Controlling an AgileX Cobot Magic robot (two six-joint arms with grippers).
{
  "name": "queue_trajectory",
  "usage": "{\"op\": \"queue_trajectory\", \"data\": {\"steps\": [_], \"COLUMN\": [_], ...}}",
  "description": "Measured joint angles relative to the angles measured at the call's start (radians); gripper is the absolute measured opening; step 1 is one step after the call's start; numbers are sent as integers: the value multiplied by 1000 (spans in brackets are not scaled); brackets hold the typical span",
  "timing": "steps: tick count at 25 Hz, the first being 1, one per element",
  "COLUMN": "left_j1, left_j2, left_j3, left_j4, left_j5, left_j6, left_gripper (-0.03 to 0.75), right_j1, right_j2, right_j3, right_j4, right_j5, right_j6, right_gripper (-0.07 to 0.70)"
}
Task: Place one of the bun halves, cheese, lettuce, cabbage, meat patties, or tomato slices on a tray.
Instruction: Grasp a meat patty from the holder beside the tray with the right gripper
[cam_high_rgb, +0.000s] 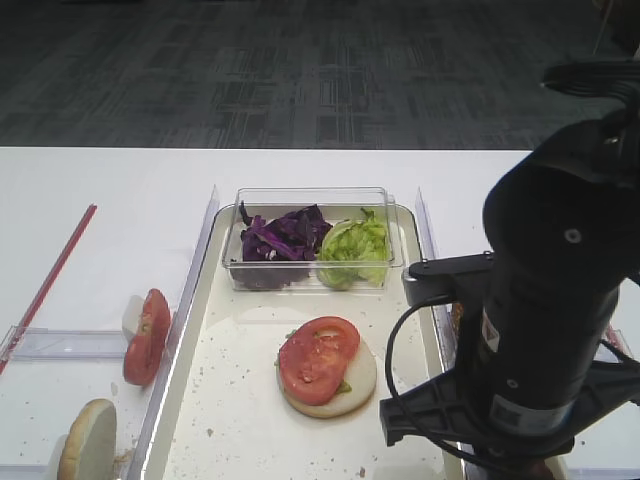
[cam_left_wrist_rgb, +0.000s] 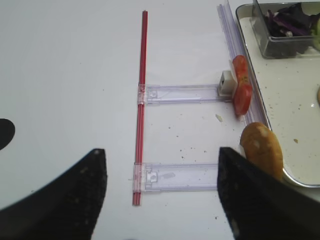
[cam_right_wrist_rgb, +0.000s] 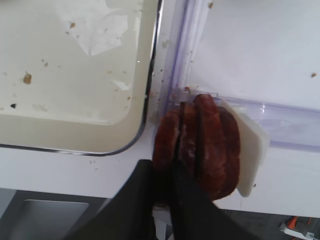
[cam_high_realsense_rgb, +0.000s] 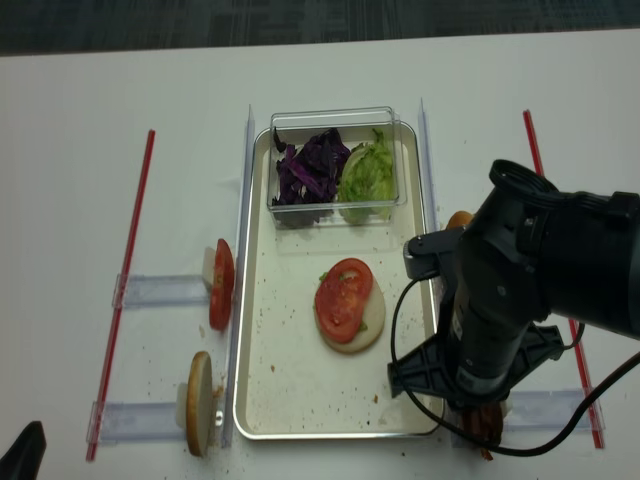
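Your right hand (cam_right_wrist_rgb: 167, 182) is pinching one of the meat patties (cam_right_wrist_rgb: 197, 145), standing on edge just right of the tray (cam_right_wrist_rgb: 75, 145). Nothing's lifted yet; carrying it onto the tray remains.

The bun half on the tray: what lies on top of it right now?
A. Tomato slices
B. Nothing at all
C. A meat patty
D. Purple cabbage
A. In the high views the bun half on the tray carries bright red tomato slices, with a little green showing at the edge beneath them.
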Motion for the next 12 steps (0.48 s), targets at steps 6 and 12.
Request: {"op": "queue_trajectory", "data": {"steps": [6, 12], "left_j1": [0, 0], "left_j2": [0, 0], "left_j3": [0, 0], "left_j4": [0, 0], "left_j5": [0, 0], "left_j6": [0, 0], "left_gripper": [438, 438], "right_j1": [0, 0], "right_j2": [0, -28], "right_j3": [-1, -1], "right_j4": [-2, -6], "right_j5": [2, 9], "right_j6": [-1, 1], "right_gripper": [118, 118]}}
